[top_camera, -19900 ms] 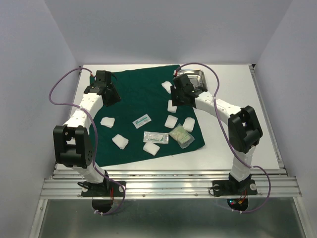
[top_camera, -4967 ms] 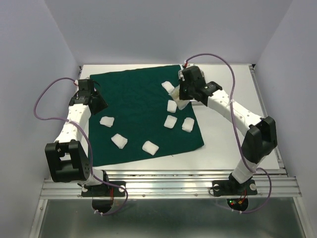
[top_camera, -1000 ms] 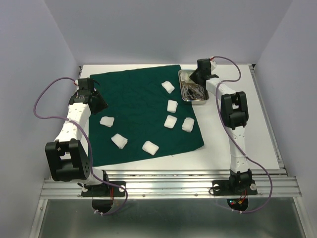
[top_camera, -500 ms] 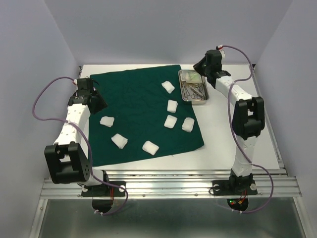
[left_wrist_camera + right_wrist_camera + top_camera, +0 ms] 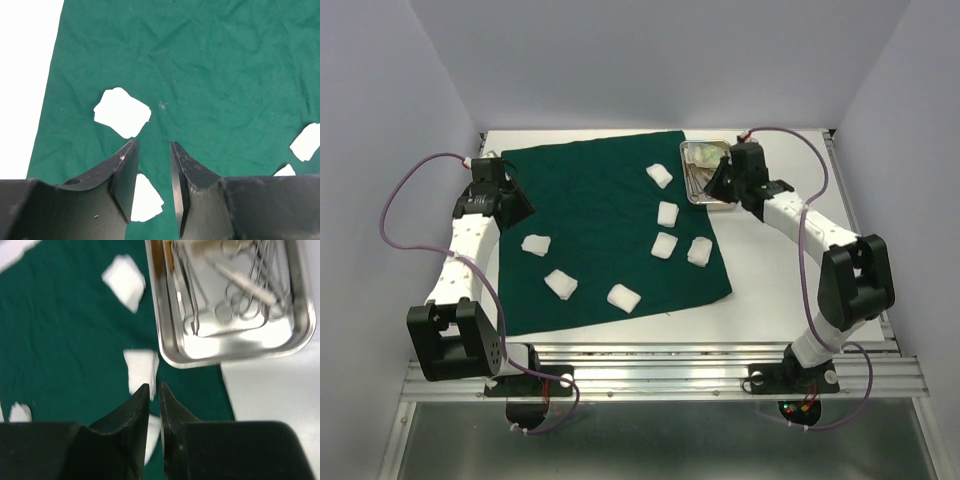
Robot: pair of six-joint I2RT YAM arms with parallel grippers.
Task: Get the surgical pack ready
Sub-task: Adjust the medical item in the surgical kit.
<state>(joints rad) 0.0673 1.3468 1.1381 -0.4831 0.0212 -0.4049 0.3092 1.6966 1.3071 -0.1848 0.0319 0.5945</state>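
The dark green drape [image 5: 600, 210] lies spread flat, and several white gauze pads such as one at mid-right [image 5: 667, 213] are scattered over it. By its far right corner stands the steel tray [image 5: 698, 190], holding metal scissors and forceps [image 5: 240, 295] and a packet [image 5: 703, 154] at its far end. My right gripper [image 5: 720, 182] hovers over the tray's near left part. Its jaws are parted by a narrow slit and empty [image 5: 153, 386], above a gauze pad [image 5: 141, 369]. My left gripper [image 5: 508, 203] is open and empty [image 5: 153, 144] over the drape's left edge, near a gauze pad [image 5: 122, 112].
Bare white tabletop [image 5: 790, 260] lies right of the drape and tray, and a strip of it [image 5: 25, 75] runs along the drape's left side. Walls close in the table on both sides and at the back. A purple cable loops from each arm.
My right arm has swung from behind the tray to above its near left side, and its jaws have parted a little. The left arm has barely shifted.
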